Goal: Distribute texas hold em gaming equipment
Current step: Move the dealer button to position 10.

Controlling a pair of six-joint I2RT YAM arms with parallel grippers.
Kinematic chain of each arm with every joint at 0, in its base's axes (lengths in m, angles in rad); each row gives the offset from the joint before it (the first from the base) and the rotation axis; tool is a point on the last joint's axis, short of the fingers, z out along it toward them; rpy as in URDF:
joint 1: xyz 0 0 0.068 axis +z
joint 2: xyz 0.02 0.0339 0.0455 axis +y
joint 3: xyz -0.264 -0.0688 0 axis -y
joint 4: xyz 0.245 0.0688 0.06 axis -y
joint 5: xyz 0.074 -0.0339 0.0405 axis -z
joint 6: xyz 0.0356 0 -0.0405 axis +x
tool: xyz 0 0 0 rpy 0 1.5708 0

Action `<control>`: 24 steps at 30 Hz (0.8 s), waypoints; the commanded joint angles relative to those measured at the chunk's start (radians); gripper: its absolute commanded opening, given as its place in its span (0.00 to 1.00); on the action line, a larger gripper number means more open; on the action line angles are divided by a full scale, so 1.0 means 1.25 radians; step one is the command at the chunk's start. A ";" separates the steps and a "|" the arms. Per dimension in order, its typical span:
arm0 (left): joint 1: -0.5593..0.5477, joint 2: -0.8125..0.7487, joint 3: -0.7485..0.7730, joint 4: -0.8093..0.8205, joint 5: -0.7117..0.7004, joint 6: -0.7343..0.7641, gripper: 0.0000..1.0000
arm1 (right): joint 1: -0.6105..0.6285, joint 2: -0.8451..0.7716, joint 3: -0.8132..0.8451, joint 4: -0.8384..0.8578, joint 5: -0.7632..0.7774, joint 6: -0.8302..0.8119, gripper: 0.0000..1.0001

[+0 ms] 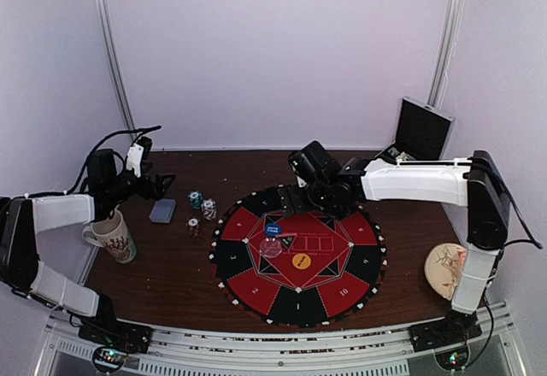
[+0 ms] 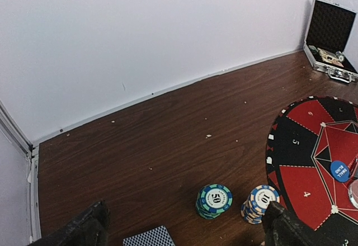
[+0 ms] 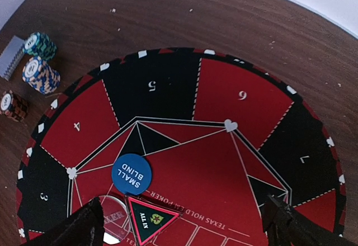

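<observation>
Poker chips (image 3: 40, 74): three small stacks on the brown table (image 2: 168, 134), just left of the round mat (image 1: 256, 284)
Left gripper (image 2: 185, 209): jaws wide apart, nothing in them, up over the table
Playing cards (image 2: 148, 237): grey-blue deck lying flat under the left jaws, near the chips
Right gripper (image 3: 183, 206): jaws wide apart, nothing in them, over the far side of the mat
Blue button (image 3: 131, 174): on the red middle of the mat, says SMALL BLIND
Orange button (image 1: 301, 261): on the mat, closer to the arms
Mug (image 1: 115, 237): at the left edge, by the left arm
</observation>
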 commanded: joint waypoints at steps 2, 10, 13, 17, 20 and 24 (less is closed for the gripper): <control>-0.005 -0.014 -0.012 0.082 -0.010 -0.005 0.98 | 0.044 0.084 0.081 -0.013 -0.018 -0.032 1.00; -0.004 -0.032 -0.040 0.122 -0.037 0.001 0.98 | 0.121 0.133 0.062 -0.021 -0.082 -0.058 1.00; -0.005 -0.037 -0.048 0.132 -0.043 0.003 0.98 | 0.152 0.124 0.023 -0.007 -0.107 -0.058 1.00; -0.005 -0.038 -0.052 0.138 -0.054 0.005 0.98 | 0.186 0.105 -0.018 0.017 -0.124 -0.058 1.00; -0.005 -0.040 -0.056 0.141 -0.065 0.008 0.98 | 0.198 0.105 -0.041 0.037 -0.165 -0.054 0.99; -0.004 -0.047 -0.060 0.147 -0.080 0.012 0.98 | 0.200 0.117 -0.072 0.054 -0.175 -0.040 0.99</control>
